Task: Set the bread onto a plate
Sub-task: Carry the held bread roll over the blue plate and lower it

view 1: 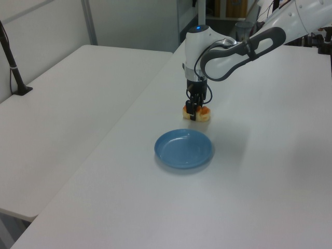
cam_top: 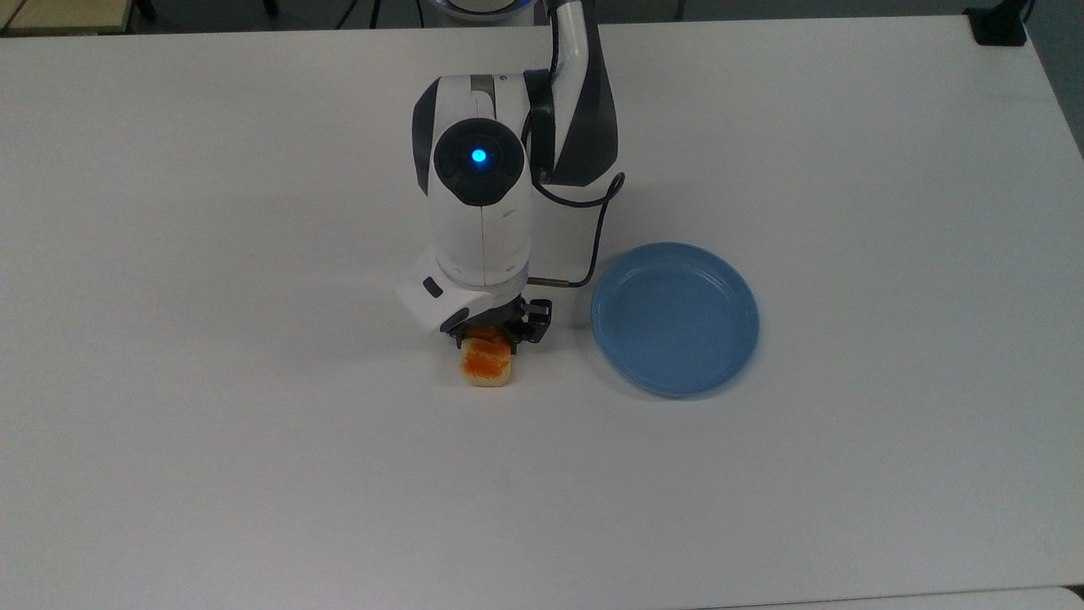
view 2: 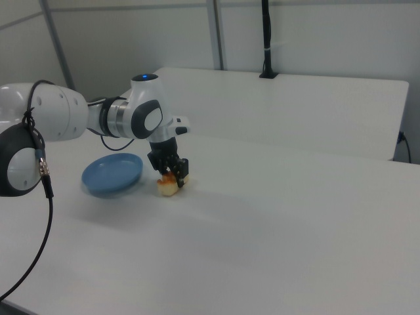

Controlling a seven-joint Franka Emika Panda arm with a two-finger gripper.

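One claw (cam_top: 491,336) is straddling the bread (cam_top: 486,366) on the counter (cam_top: 254,424), fingers apart, beside the plate (cam_top: 675,318).

White surface (cam_top: 254,466), matte, rectangular, spanning the top view. Resting directly on it: one bread (cam_top: 486,367), a small oblong roll with glossy orange-brown top and pale cream sides, near the middle; one plate (cam_top: 675,318), round, light blue, raised rim, upright, near the bread on the top view's right, apart from it.
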